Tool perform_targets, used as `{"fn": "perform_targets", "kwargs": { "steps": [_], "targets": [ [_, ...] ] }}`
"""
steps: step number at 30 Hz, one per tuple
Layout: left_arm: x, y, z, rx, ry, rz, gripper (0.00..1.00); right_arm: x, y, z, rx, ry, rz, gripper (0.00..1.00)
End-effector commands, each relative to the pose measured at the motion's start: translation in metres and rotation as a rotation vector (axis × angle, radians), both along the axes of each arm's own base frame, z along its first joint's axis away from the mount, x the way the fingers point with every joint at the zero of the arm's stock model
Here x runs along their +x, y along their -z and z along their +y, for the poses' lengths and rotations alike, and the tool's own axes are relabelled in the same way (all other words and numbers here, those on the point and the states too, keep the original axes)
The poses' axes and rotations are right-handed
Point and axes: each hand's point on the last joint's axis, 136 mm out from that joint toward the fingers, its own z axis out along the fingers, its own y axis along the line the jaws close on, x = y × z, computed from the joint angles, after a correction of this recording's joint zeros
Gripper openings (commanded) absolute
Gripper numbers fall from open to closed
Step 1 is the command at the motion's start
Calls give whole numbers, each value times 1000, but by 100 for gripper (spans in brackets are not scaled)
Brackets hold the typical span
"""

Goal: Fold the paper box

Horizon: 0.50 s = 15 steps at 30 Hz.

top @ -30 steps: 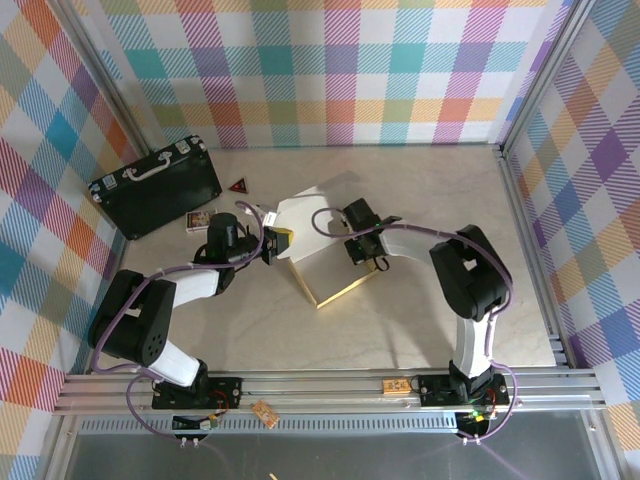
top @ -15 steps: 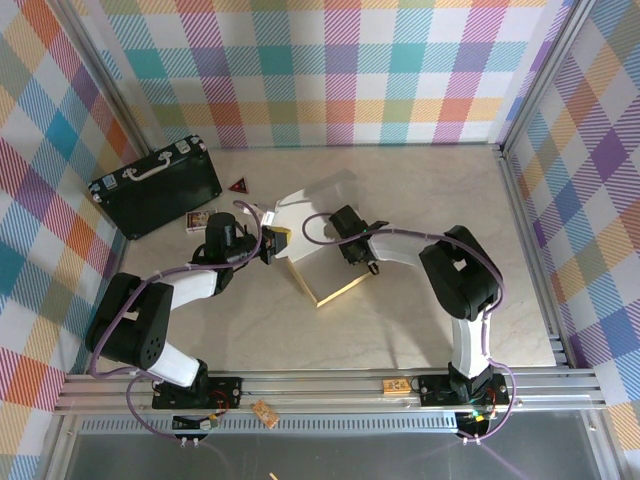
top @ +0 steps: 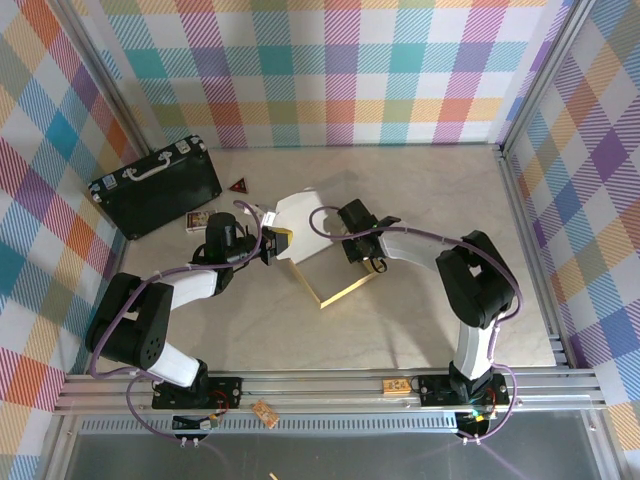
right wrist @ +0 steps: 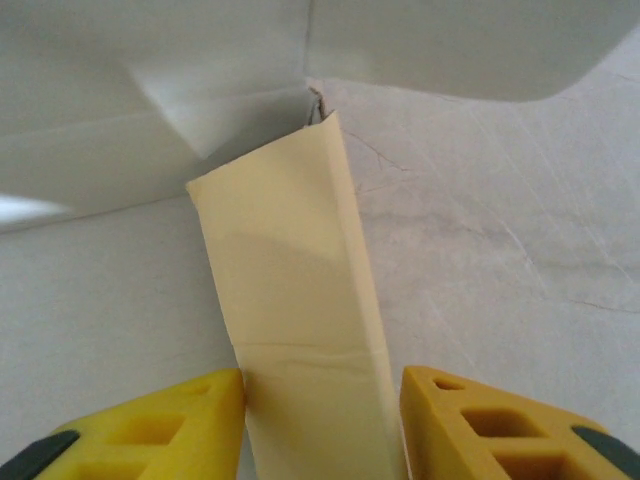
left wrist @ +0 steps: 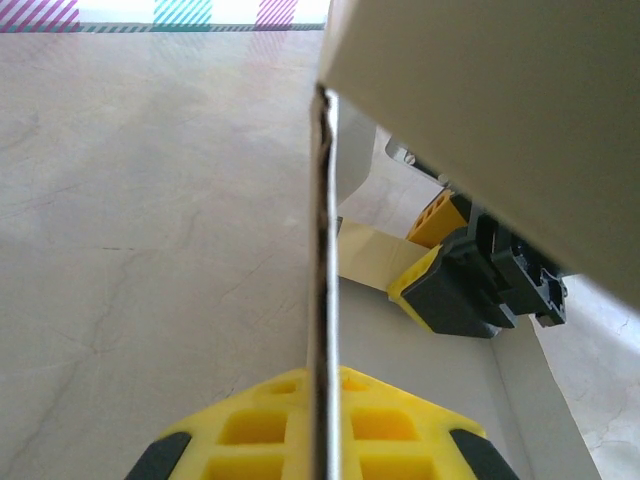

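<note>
1. At the middle of the surface (top: 440, 190), the paper box (top: 322, 262) sits half formed, with white panels raised and a tan edge showing along its near side.
2. The left hand (top: 272, 243) is clamped narrow on the box's left wall. In the left wrist view, the thin cardboard edge runs straight down between its yellow fingers (left wrist: 250, 435).
3. The right hand (right wrist: 320, 425) is parted. A tan flap (right wrist: 285, 290) lies between its fingers, with no clear pinch on it.
4. The step in hand appears to be setting this flap at the corner where it meets the white panels.
5. To do it well, the left hand should probably hold the wall upright and steady as an anchor. The right hand should press near the flap's crease rather than its free end, so the thin card bends along the score instead of buckling.
6. If the two hands pull against each other, the wall could twist, so gentle and opposed pressure seems safest.
</note>
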Motion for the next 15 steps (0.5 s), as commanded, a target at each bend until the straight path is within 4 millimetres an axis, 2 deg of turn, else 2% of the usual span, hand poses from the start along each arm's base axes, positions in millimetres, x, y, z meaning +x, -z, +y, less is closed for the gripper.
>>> {"fn": "perform_targets", "kwargs": {
  "steps": [1, 4, 6, 11, 14, 15],
  "targets": [
    [1, -19, -5, -30, 30, -56, 6, -11, -8, -9, 20, 17, 15, 42],
    [1, -17, -4, -26, 27, -52, 6, -16, -6, -24, 44, 55, 42, 34],
    [2, -18, -5, -27, 29, -54, 6, -19, 3, -29, 38, 60, 80, 31],
    [2, -21, -5, -33, 32, -57, 6, -19, 33, -21, 31, 40, 174, 28],
    [2, -20, -6, -35, 36, -54, 6, -22, 53, -30, -149, 42, 195, 15],
    [2, -22, -6, -38, 34, -58, 6, -24, 57, -37, -240, 49, 188, 7]
  ]
}}
